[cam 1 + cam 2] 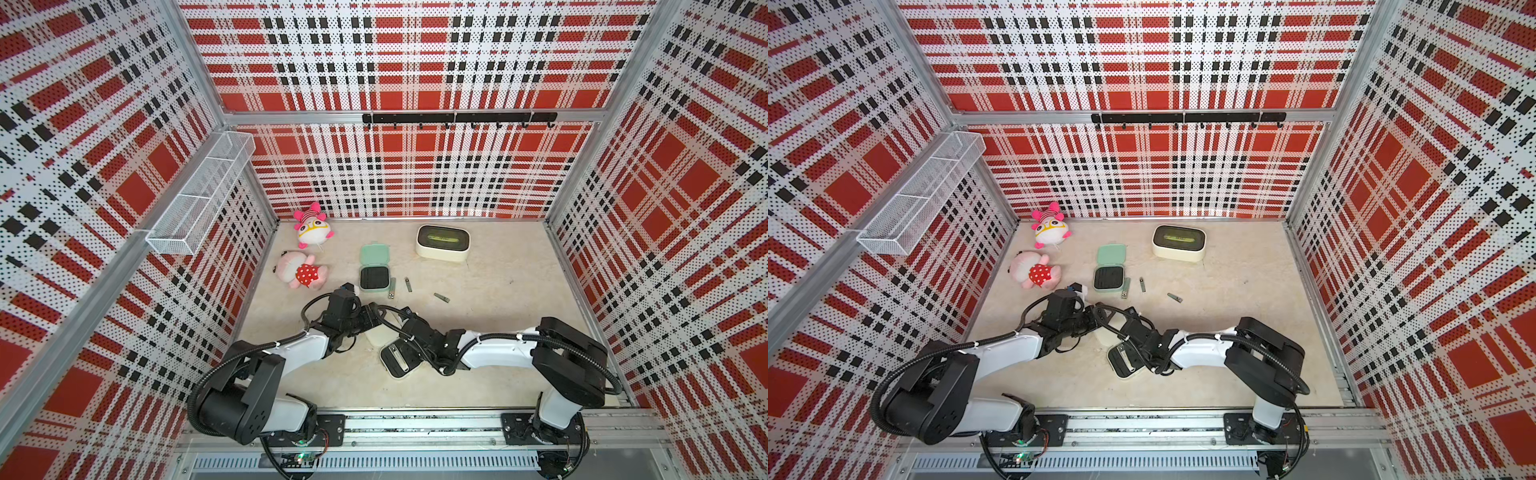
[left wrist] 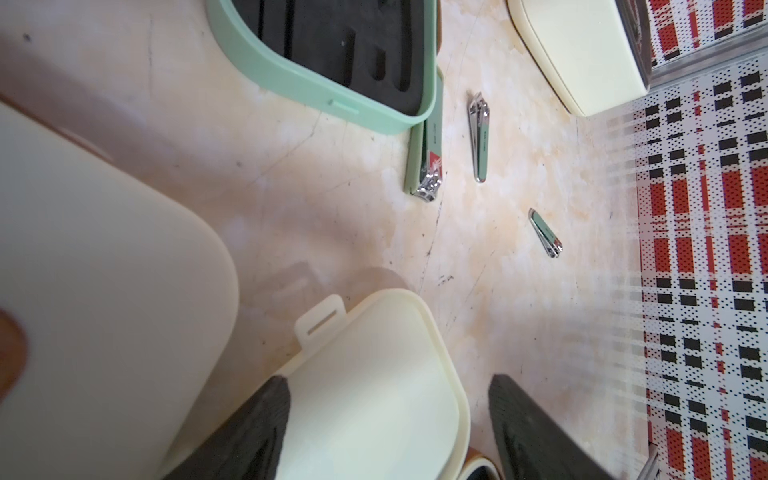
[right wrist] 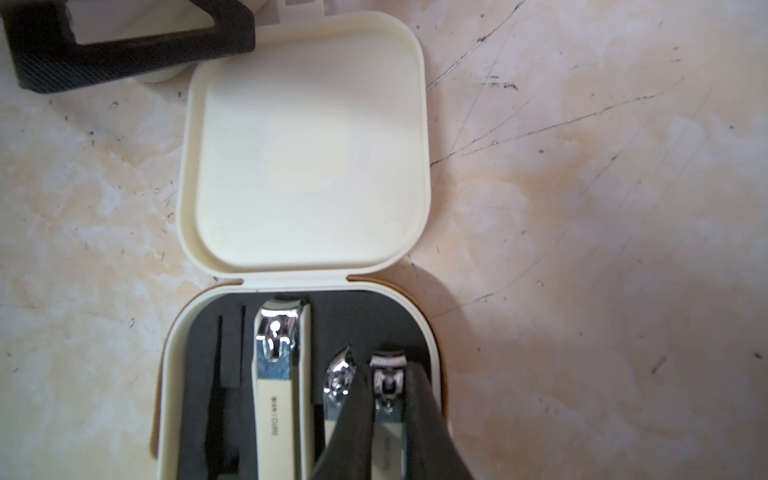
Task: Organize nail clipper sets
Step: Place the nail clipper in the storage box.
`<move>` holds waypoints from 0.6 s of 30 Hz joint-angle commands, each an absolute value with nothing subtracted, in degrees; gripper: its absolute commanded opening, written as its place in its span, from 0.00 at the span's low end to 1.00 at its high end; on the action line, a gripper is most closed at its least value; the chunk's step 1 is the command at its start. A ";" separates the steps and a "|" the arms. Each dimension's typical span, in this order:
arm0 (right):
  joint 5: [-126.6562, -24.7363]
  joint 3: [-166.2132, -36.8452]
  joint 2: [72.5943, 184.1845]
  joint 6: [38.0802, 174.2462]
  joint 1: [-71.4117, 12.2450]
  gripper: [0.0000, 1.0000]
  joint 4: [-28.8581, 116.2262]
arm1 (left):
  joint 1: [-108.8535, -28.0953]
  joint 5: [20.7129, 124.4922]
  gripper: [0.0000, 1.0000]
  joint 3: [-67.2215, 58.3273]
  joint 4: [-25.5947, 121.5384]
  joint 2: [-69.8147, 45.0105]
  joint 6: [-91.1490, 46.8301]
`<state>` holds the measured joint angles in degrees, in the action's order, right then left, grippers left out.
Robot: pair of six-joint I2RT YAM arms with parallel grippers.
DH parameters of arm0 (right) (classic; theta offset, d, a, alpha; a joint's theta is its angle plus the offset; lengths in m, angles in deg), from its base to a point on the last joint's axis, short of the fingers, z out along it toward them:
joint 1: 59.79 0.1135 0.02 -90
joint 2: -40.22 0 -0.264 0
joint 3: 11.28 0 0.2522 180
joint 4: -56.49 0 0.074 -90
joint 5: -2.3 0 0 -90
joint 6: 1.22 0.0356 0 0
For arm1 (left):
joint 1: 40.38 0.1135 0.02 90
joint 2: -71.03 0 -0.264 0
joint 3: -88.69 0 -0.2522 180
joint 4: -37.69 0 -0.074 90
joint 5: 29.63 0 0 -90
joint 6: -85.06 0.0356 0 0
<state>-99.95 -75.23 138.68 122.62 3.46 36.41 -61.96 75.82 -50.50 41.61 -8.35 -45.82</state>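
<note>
A cream case lies open near the front; its black insert (image 3: 199, 374) holds a large clipper (image 3: 276, 374) and a pointed tool (image 3: 338, 378). My right gripper (image 3: 388, 374) is shut on a small cream-handled clipper (image 3: 387, 374) that sits in the insert. My left gripper (image 2: 388, 382) is open and straddles that case's lid (image 2: 374, 365); one finger (image 2: 253, 428) touches the lid, the other (image 2: 528, 428) stands apart. A second, closed cream case (image 2: 104, 291) lies beside it. The mint green case (image 1: 374, 277) is open, its insert bare. Three loose clippers (image 1: 392, 288) (image 1: 408, 284) (image 1: 441, 297) lie to its right.
A larger cream box (image 1: 442, 242) with a dark oval window stands at the back right. Two pink plush toys (image 1: 311, 226) (image 1: 302, 270) lie at the back left. A white mesh basket (image 1: 199, 195) hangs on the left wall, a black hook rail (image 1: 457, 117) on the back wall.
</note>
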 commanded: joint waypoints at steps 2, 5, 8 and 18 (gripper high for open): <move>-100.00 -73.31 136.94 123.85 3.82 0.14 36.80 | -61.88 74.66 0.80 -50.59 41.26 -9.04 -45.54; -99.84 -72.90 136.72 123.89 3.80 0.14 36.84 | -61.78 74.48 0.80 -50.63 41.35 -9.00 -45.63; -99.82 -72.90 136.88 123.45 3.78 0.14 36.70 | -61.69 74.36 0.79 -50.65 41.43 -9.13 -45.68; -97.46 -72.94 137.77 122.79 3.91 0.15 36.25 | -61.45 74.27 0.79 -50.83 41.63 -9.73 -45.46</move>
<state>-99.05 -73.73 137.83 122.86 3.48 37.65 -61.72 74.90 -50.50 41.63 -9.00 -45.82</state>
